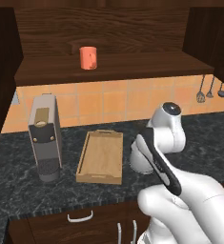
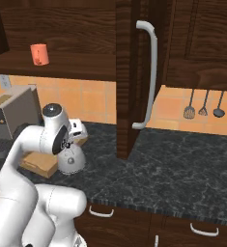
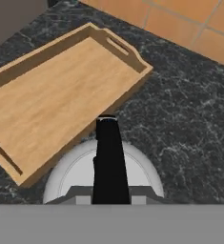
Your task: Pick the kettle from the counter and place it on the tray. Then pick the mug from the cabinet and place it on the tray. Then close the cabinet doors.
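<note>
You had the cabinet (image 1: 108, 33) standing open above the counter (image 1: 18, 167), its doors swung wide; the right cabinet door (image 2: 129, 82) hung edge-on to the right base view with its long bar handle facing out, which left the shelf reachable for the later step. On that shelf the mug (image 1: 88, 57) sat upright, well apart from everything below, not yet touched.

Down on the counter, the tray (image 1: 100, 159) lay bare, just right of the coffee machine (image 1: 44, 138), its long side running away from you. The kettle (image 2: 70, 159) stood just beside the tray's right rim, still on the stone rather than in the tray, so the first placement was not done.

You had the arm folded low over the kettle, the gripper (image 2: 69, 143) directly above it. In the hand view the dark handle (image 3: 108, 157) ran straight up the middle of the dome, which suggests you lined the hand along it for a grasp. Whether the claw was closed on that handle or only poised around it, I cannot tell.
</note>
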